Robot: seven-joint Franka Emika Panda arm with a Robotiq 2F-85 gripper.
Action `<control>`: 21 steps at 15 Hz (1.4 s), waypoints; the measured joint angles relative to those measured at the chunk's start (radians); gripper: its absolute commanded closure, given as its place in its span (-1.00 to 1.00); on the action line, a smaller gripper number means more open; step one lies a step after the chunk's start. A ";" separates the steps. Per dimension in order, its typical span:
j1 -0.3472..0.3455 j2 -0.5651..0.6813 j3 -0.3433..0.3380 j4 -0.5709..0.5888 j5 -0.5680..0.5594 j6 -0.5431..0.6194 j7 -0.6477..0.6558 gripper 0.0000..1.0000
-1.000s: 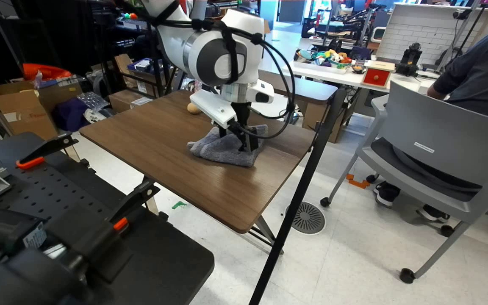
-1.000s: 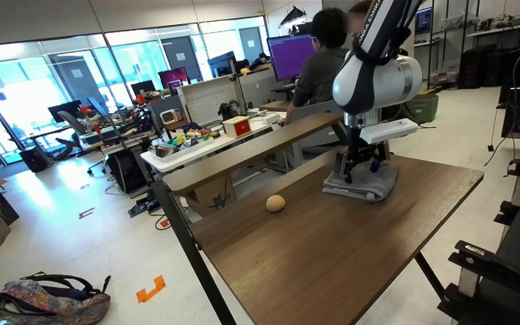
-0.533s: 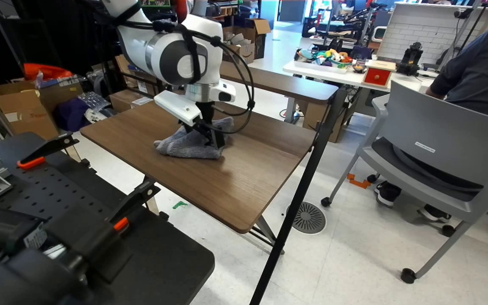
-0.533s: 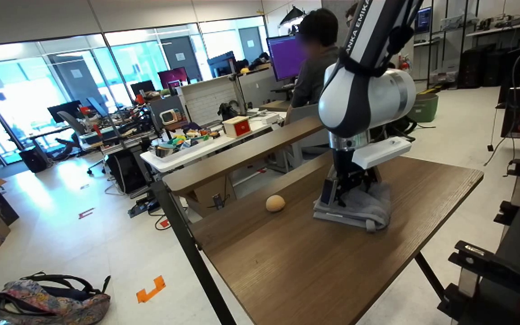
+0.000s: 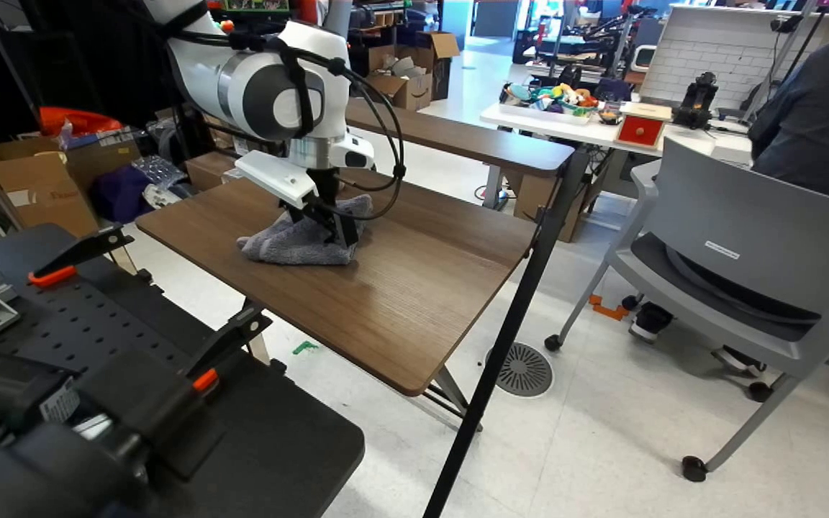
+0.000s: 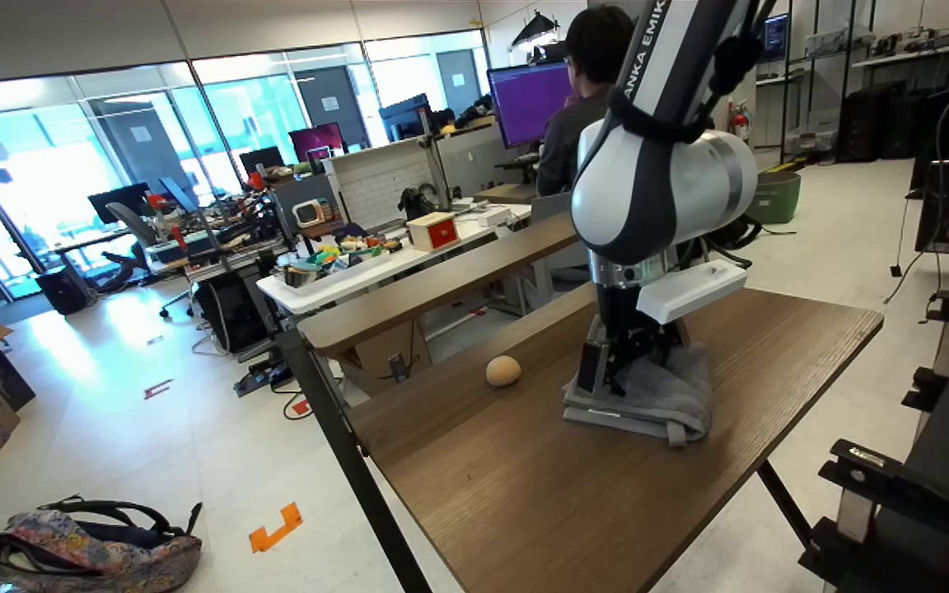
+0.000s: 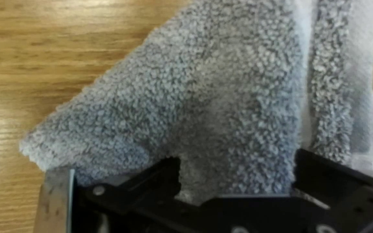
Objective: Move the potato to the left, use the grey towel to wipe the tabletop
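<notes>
The potato (image 6: 502, 371), a small tan oval, rests on the brown wood-grain tabletop (image 6: 557, 494) in an exterior view; in an exterior view with the tabletop (image 5: 414, 309) seen from another side, the arm hides it. The grey towel (image 6: 656, 399) lies rumpled on the tabletop, apart from the potato. My gripper (image 5: 321, 229) points down onto the towel (image 5: 292, 248), fingers spread wide and pressed into the cloth. In the wrist view, towel (image 7: 238, 81) fabric shows between the wide-set jaws of the gripper (image 7: 236, 165), which are not closed around it. The fingertips' undersides are hidden.
A raised narrow wooden shelf (image 6: 441, 284) runs along one side of the tabletop. A black bench (image 5: 256, 417) with clamps (image 5: 227, 342) stands beside it. A grey chair (image 5: 738, 244) with a seated person is nearby. A black post (image 5: 508, 345) rises at the table's corner.
Gripper and towel have slid together across the tabletop, leftward in an exterior view and nearer the camera in an exterior view. The jaws stay spread. The potato stays put; the seated person shifts slightly.
</notes>
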 measured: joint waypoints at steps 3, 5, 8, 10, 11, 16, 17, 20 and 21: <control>-0.002 -0.009 0.003 -0.002 -0.002 -0.004 -0.018 -1.00; -0.027 -0.034 0.040 -0.014 0.002 0.000 -0.054 -1.00; -0.087 -0.091 0.122 -0.044 0.026 0.000 -0.111 -1.00; -0.108 -0.110 0.153 -0.056 0.043 -0.005 -0.125 -1.00; -0.111 -0.110 0.158 -0.061 0.052 -0.010 -0.126 -1.00; -0.111 -0.091 0.148 -0.106 0.059 0.001 -0.125 -1.00; -0.111 -0.088 0.147 -0.109 0.059 0.001 -0.125 -1.00; -0.112 -0.083 0.153 -0.115 0.064 0.001 -0.126 -1.00; -0.115 -0.083 0.163 -0.120 0.074 0.002 -0.127 -1.00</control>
